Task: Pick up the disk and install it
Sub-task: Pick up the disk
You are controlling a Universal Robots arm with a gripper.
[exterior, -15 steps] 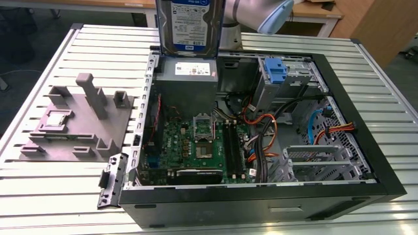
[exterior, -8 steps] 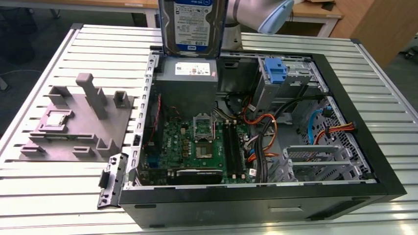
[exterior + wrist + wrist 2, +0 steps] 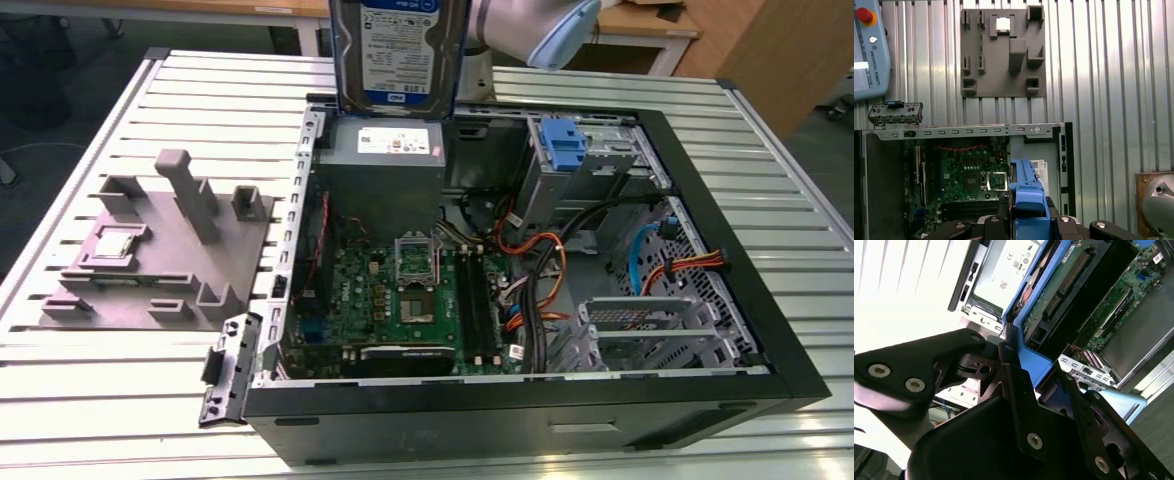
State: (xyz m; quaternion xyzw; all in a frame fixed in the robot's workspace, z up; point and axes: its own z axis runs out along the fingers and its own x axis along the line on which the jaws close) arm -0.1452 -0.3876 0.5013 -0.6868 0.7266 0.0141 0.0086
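Black metal pincer point(image 3: 1033, 363) is clamped on the disk point(image 3: 398, 50), a flat silver-grey rectangular hard drive with white-and-blue label and blue plastic bracket. In the second wrist view the fingers point(image 3: 1013, 380) pinch the bracket's edge. Disk hangs upright below the pincer, above the open black metal computer case point(image 3: 747, 300). Straight under the pincer: large grey power-supply box point(image 3: 387, 165). Disk's lower edge is near the box top, can't tell if touching. Green motherboard point(image 3: 400, 290) sits lower down. Grey plastic fixture block point(image 3: 160, 250) is well off to the side on the slatted metal table point(image 3: 80, 400).
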